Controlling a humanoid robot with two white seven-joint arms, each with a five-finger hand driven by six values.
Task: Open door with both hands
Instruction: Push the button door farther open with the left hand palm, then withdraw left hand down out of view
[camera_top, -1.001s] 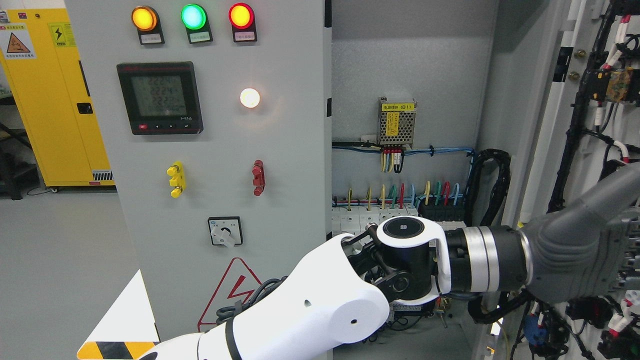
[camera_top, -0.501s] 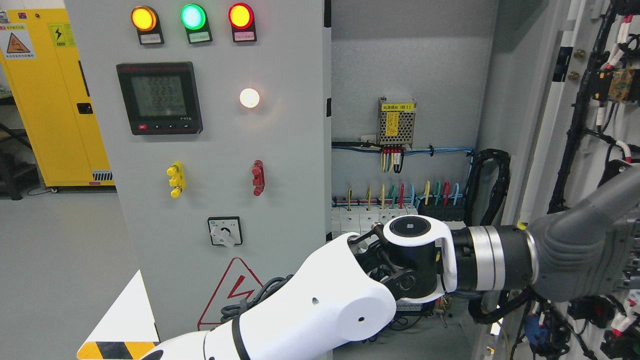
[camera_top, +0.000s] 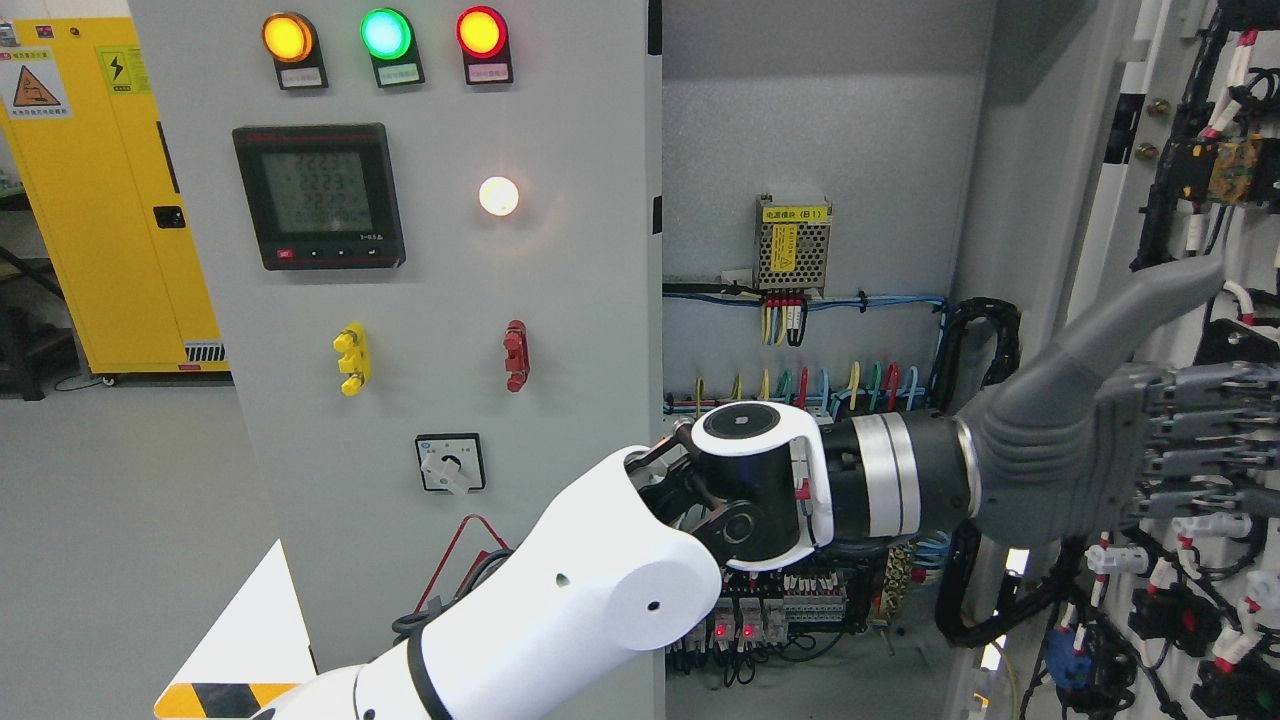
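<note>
The right door (camera_top: 1190, 250) of the grey electrical cabinet stands swung open at the right edge of the picture, and its inner face shows black cable bundles, white-and-red connectors and small components. The left door (camera_top: 400, 300) is shut and fills the left half of the view; it carries three lamps in orange, green and red, a digital meter (camera_top: 320, 195) with lit digits too small to read, a glowing white lamp, a yellow and a red handle, and a rotary switch (camera_top: 450, 463).

The left arm enters from the lower left and reaches across to the right. The left hand (camera_top: 1110, 450) is grey, its fingers (camera_top: 1200, 440) stretched out flat and its thumb raised, holding nothing. The fingers lie at the inner face of the open door; whether they press on it I cannot tell.

Inside the cabinet a metal power supply (camera_top: 793, 245) has a yellow label that ends with "(B1)". A red lightning triangle (camera_top: 465, 560) is on the left door below the switch. A yellow locker (camera_top: 110, 200) behind carries warning stickers.
</note>
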